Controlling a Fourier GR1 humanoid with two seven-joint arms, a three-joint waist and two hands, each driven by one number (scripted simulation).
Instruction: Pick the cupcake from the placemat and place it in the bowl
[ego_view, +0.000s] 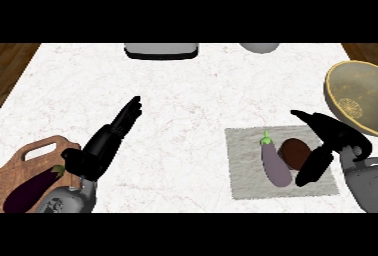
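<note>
A brown cupcake sits on the grey placemat at the lower right of the counter. A pale purple eggplant lies just left of it on the same mat. My right hand is at the mat's right side, open, with the fingers reaching past the cupcake's far side and the thumb on its near side. Neither is curled onto the cupcake. The yellow-brown bowl stands at the right edge, beyond the hand. My left hand rests open at the lower left, fingers pointing up.
A wooden cutting board with a dark eggplant lies at the lower left corner. A grey appliance and a pale rounded object stand along the counter's far edge.
</note>
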